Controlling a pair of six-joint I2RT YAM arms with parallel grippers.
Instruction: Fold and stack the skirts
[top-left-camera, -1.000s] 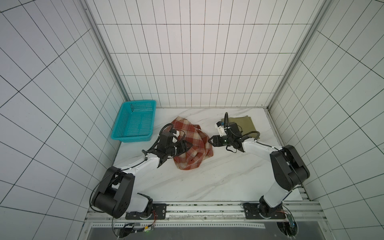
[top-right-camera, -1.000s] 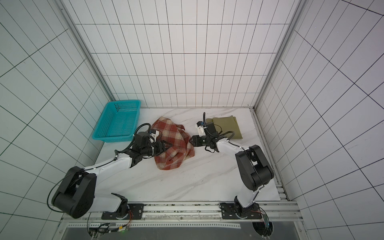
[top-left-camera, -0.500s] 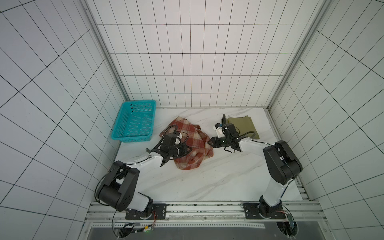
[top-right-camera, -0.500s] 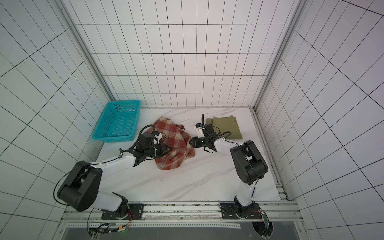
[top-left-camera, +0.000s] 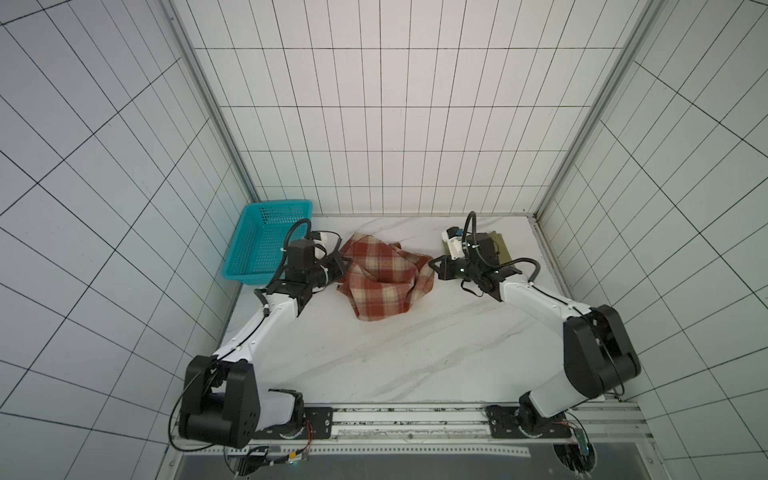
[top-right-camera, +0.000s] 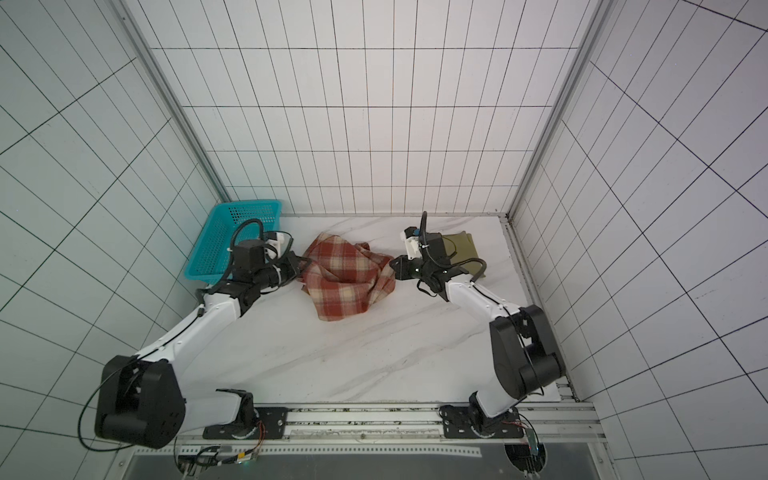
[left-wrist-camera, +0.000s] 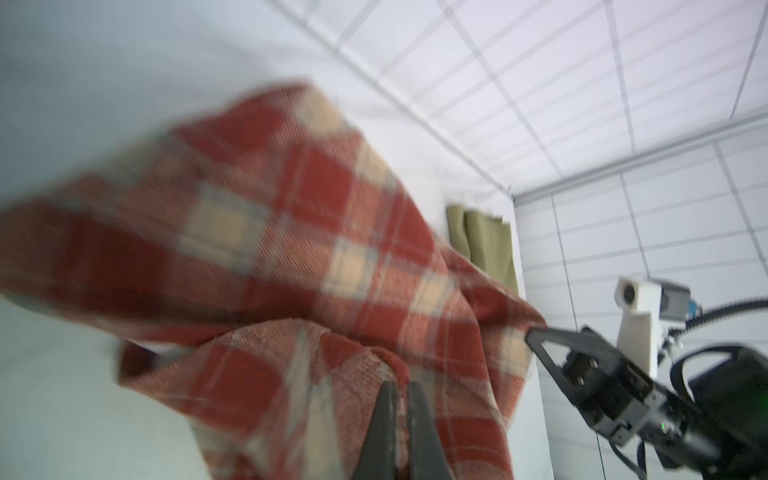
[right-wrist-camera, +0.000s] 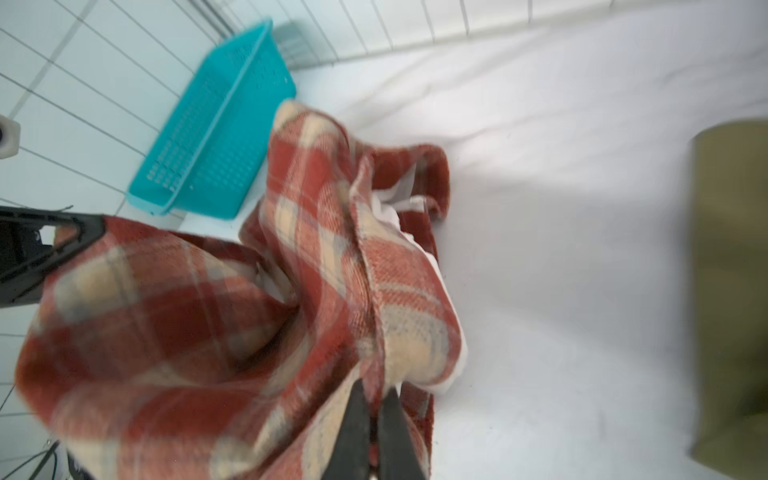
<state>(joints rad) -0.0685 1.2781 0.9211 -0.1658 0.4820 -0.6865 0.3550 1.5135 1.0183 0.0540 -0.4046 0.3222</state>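
Observation:
The red-and-cream plaid skirt (top-left-camera: 384, 280) (top-right-camera: 347, 282) hangs bunched between my two grippers, lifted at both sides with its lower corner sagging toward the marble table (top-left-camera: 374, 357). My left gripper (top-left-camera: 347, 262) (left-wrist-camera: 400, 388) is shut on the skirt's left edge. My right gripper (top-left-camera: 433, 266) (right-wrist-camera: 374, 388) is shut on its right edge. The olive-khaki skirt (top-right-camera: 459, 246) (right-wrist-camera: 731, 291) (left-wrist-camera: 486, 241) lies folded flat at the back right, partly hidden behind my right wrist.
A teal perforated basket (top-left-camera: 266, 245) (right-wrist-camera: 216, 137) stands at the back left against the tiled wall, just behind my left wrist. Tiled walls close in the table on three sides. The arm bases sit on a rail (top-left-camera: 415, 419) along the front edge.
Both grippers have shut on the plaid skirt's edges and moved apart, lifting and stretching the cloth between them. The olive-khaki skirt has stayed put.

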